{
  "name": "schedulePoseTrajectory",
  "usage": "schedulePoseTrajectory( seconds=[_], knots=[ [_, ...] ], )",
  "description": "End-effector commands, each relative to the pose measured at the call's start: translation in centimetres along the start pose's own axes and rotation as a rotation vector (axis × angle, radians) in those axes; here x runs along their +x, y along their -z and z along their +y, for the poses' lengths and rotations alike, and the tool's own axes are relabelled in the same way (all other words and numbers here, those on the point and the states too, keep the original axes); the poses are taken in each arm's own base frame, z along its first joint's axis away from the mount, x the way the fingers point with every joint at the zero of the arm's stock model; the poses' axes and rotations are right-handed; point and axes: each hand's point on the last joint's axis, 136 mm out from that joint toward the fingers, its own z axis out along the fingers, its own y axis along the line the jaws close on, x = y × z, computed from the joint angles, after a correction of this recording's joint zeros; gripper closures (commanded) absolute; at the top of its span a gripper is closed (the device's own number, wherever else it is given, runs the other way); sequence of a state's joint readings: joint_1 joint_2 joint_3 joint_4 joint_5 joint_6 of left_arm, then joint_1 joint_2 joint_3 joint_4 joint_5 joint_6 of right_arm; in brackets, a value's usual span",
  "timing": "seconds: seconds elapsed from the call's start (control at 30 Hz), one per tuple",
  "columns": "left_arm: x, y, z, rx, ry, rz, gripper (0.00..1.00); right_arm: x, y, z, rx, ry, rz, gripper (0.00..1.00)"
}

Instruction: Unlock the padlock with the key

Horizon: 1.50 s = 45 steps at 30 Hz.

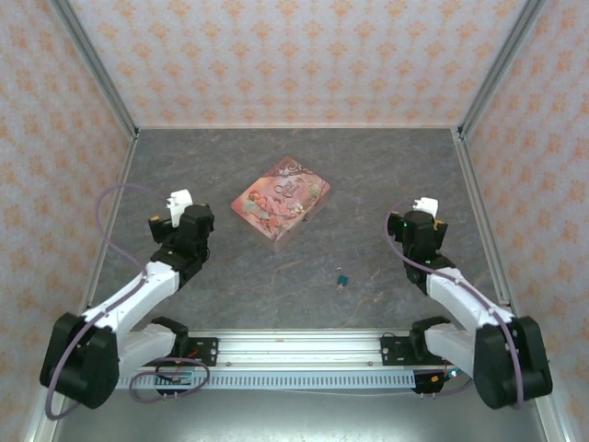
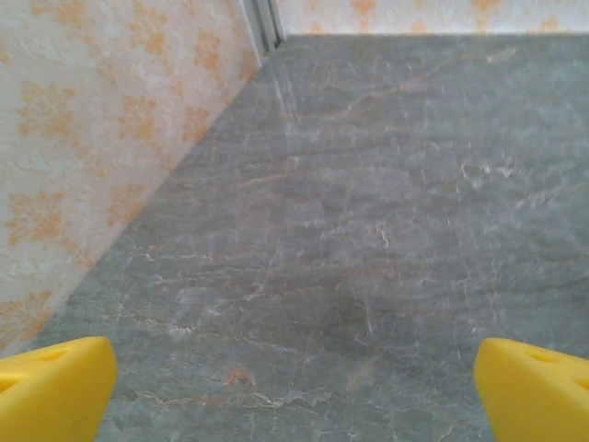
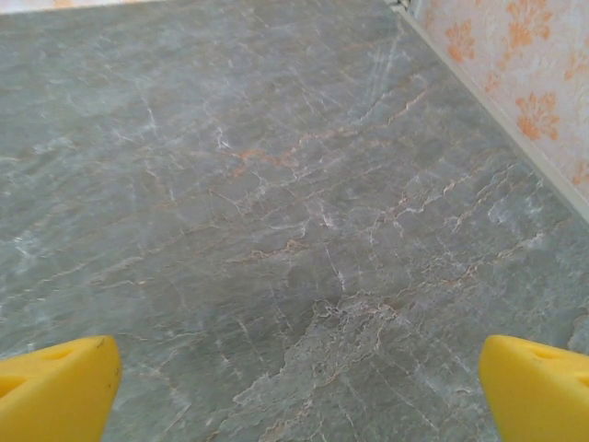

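The grey marbled table [image 1: 368,175] takes up most of the scene and is closed in on three sides by walls [image 1: 304,55] papered in an orange floral pattern. The left arm [image 1: 129,304] and the right arm [image 1: 469,308] reach forward from a rail at the near edge, each staying on its own side. A pink illustrated tin [image 1: 280,201] lies flat and turned at an angle near the middle of the table, closer to the left arm. The left gripper [image 2: 294,391] hangs over bare table by the left wall. Its yellow fingers [image 2: 55,387] are spread wide with nothing between them. The right gripper [image 3: 294,391] is over bare table by the right wall, and its yellow fingers [image 3: 55,387] are also wide apart and empty. The tiny blue-teal padlock [image 1: 341,278] lies on the table between the two arms, nearer the rail than the tin and well apart from both grippers. A dark speck touching its near side may be the key [image 1: 346,285], but it is too small to be sure.
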<state>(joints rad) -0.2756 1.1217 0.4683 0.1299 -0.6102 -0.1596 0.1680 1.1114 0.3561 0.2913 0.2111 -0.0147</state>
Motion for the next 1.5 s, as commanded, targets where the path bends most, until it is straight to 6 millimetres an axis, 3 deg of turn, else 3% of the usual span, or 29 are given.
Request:
schedulePoseTrajectory(
  seconds=[0.0,0.13,0.4,0.53,0.73,0.8,1.47],
  knots=[
    [-2.1,-0.9,-1.1,0.068,0.057,-0.112,0.00,-2.6,-0.5,1.0,-0.080,-0.065,-0.157,0.01],
    [-1.1,-2.2,-1.6,0.124,0.082,-0.147,0.00,-3.2,-0.9,1.6,-0.131,-0.061,-0.206,0.01],
    [-0.4,-4.1,-0.7,0.129,0.134,-0.193,0.00,-3.1,-2.0,2.1,-0.177,-0.004,-0.215,0.01],
    [0.7,-5.3,-1.7,0.173,0.132,-0.173,0.00,-2.4,-3.4,2.2,-0.181,-0.008,-0.208,0.01],
    [0.6,-6.5,-2.8,0.187,0.088,-0.109,0.00,-1.7,-6.0,2.2,-0.157,-0.006,-0.109,0.01],
    [0.6,-6.9,-3.3,0.199,0.067,-0.081,0.00,-1.9,-6.8,0.9,-0.133,-0.082,-0.097,0.01],
    [0.6,-6.9,-3.4,0.202,0.065,-0.084,0.00,-1.9,-6.8,0.8,-0.132,-0.083,-0.087,0.01]
  ],
)
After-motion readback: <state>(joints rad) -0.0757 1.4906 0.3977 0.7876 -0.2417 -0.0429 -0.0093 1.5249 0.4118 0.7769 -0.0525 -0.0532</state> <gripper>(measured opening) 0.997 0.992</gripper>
